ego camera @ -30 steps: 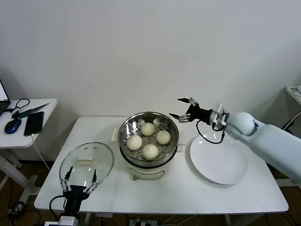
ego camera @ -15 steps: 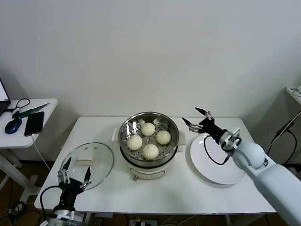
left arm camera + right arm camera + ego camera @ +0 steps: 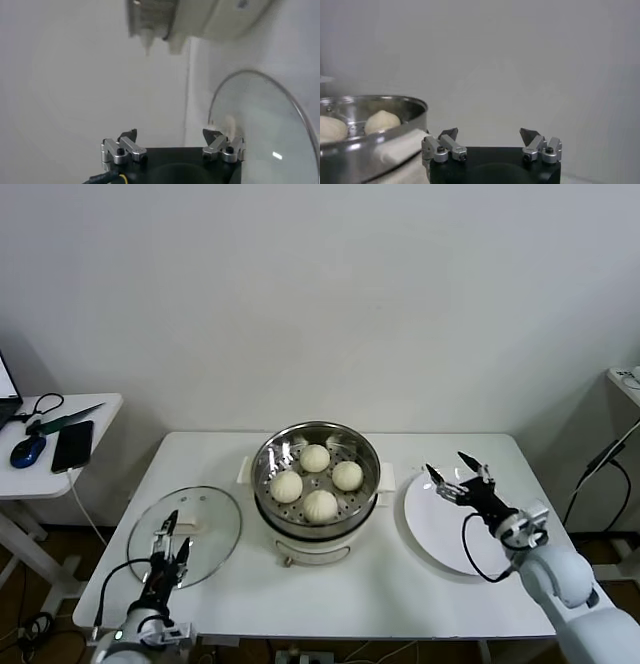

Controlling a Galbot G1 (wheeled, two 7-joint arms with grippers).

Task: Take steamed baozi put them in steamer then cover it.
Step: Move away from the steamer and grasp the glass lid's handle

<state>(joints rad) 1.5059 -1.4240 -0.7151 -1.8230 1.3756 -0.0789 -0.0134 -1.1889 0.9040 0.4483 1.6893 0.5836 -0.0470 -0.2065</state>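
The steamer (image 3: 316, 474) stands mid-table on its white pot base, uncovered, with several cream baozi (image 3: 320, 505) on its perforated floor. Its rim (image 3: 370, 107) and two baozi (image 3: 382, 121) also show in the right wrist view. The glass cover (image 3: 205, 514) lies flat on the table to the steamer's left, its white handle (image 3: 183, 526) up. My left gripper (image 3: 176, 534) hovers open over the cover's near part, with nothing between its fingers. The cover's rim (image 3: 260, 100) curves beside that gripper (image 3: 172, 134). My right gripper (image 3: 457, 467) is open and empty over the white plate (image 3: 440, 529), right of the steamer.
A side table (image 3: 90, 409) at the far left carries a mouse (image 3: 27, 451), a phone (image 3: 72, 445) and cables. The white table's front edge (image 3: 350, 631) runs just in front of the cover and plate. A white wall stands behind.
My right gripper has drawn back from beside the steamer's rim to the front right, over the plate. My left gripper has shifted slightly over the cover and turned. Both stayed open.
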